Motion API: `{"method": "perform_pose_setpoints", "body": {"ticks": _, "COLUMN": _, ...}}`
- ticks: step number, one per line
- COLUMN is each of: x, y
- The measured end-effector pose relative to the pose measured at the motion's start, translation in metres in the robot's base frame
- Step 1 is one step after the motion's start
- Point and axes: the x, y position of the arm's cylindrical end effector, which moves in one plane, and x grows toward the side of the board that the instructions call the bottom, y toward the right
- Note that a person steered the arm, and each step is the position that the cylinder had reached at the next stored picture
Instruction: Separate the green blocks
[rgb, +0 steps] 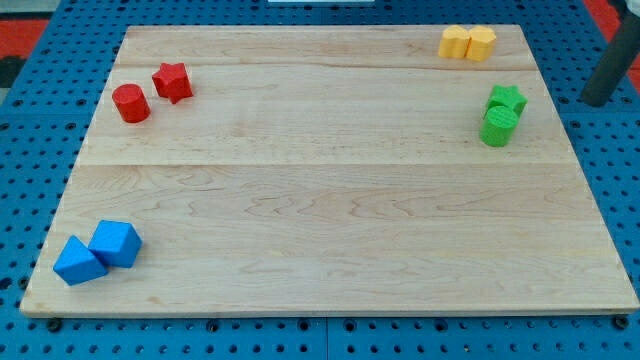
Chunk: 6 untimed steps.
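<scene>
The arm is carrying no pincer at all, so there is nothing spread or pressed together to report; it is ending in a dark rod, and my tip (597, 101) is sitting off the wooden surface (320, 200), just past its edge at the view's right, over the blue pegboard. The two green blocks are lying near that same edge: the green star (509, 100) is touching the green cylinder (498, 127), which is sitting just below it and a little toward the view's left. My tip is standing to the view's right of the pair, roughly level with the star and clearly apart from both. The yellow blocks (468, 43) are resting together at the view's top right, near the greens; the red cylinder (131, 104) and red star (172, 82) are sitting at the upper left, and the two blue blocks (98, 251) are huddling at the lower left, well apart from everything else. What I am worrying about is the approach: coming in from the right, the rod is likely to be shoving both greens leftward as one, since they are in contact. Aiming at the seam could also be spinning the star unpredictably, and a push toward the top could be driving it into the yellows.
</scene>
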Motion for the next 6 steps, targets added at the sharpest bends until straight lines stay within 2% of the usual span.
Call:
{"method": "perform_pose_setpoints", "body": {"ticks": 1, "x": -0.001, "y": -0.037}}
{"method": "perform_pose_setpoints", "body": {"ticks": 3, "x": -0.036, "y": -0.187}}
{"method": "perform_pose_setpoints", "body": {"ticks": 4, "x": -0.046, "y": -0.184}}
{"method": "perform_pose_setpoints", "body": {"ticks": 5, "x": -0.049, "y": -0.122}}
{"method": "perform_pose_setpoints", "body": {"ticks": 6, "x": -0.019, "y": -0.095}}
